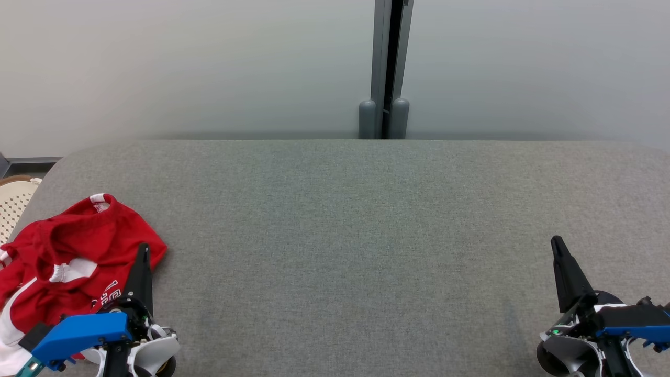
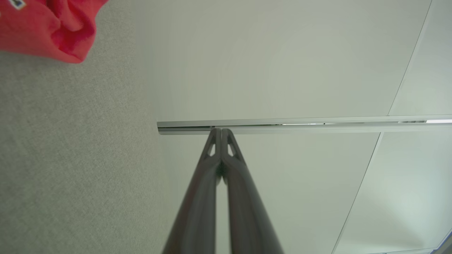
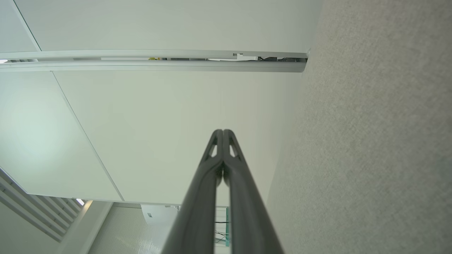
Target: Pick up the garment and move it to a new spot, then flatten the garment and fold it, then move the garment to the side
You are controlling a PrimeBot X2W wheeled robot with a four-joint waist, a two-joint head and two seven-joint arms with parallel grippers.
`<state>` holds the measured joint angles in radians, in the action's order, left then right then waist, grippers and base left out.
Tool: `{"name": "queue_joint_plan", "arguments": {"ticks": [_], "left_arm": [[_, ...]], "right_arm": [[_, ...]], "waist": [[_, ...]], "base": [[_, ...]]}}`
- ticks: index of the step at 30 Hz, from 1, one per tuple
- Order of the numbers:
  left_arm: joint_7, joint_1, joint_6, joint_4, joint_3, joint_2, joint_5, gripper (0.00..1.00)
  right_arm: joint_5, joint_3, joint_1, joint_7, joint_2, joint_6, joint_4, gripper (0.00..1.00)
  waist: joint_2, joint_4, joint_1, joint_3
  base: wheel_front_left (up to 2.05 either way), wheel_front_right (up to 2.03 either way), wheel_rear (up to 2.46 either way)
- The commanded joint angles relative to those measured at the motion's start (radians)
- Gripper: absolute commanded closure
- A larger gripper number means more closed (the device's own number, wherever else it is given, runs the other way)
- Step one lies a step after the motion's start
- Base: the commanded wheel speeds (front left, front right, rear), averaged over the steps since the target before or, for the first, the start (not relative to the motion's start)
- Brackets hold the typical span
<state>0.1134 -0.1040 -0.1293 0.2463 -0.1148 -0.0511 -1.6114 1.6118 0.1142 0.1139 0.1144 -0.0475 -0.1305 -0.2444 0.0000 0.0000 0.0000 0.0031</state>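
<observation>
A crumpled red garment [image 1: 68,262] with white trim and lettering lies at the left edge of the grey table [image 1: 356,251]. My left gripper [image 1: 142,250] stands just right of it, over the cloth's near edge, fingers shut together with nothing between them. In the left wrist view the shut left gripper [image 2: 221,130] points at the wall, and a red fold of the garment [image 2: 53,28] shows at the upper left. My right gripper [image 1: 556,242] sits at the table's lower right, shut and empty; the right wrist view shows the right gripper [image 3: 223,131] with tips pressed together.
A pale wall with a grey vertical post [image 1: 387,68] stands behind the table's far edge. A cream woven chair or basket [image 1: 13,201] sits off the table's left end. The grey fabric surface stretches wide between the two grippers.
</observation>
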Motion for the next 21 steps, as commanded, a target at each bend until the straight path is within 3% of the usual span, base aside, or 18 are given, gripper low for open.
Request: {"name": "queue_joint_plan", "arguments": {"ticks": [1,21], "left_arm": [[0.005,-0.009,-0.004,-0.005,-0.001,0.002,-0.003,1.00],[0.005,-0.009,-0.004,-0.005,-0.001,0.002,-0.003,1.00]], "right_arm": [[0.003,0.001,-0.011,0.003,-0.005,0.000,0.003,1.00],[0.003,0.002,-0.011,0.003,-0.005,0.000,0.003,1.00]], "waist": [[0.0000,0.000,0.0000,0.000],[0.0000,0.000,0.0000,0.000]], "base": [[0.00,0.00,0.00],[0.00,0.00,0.00]]}}
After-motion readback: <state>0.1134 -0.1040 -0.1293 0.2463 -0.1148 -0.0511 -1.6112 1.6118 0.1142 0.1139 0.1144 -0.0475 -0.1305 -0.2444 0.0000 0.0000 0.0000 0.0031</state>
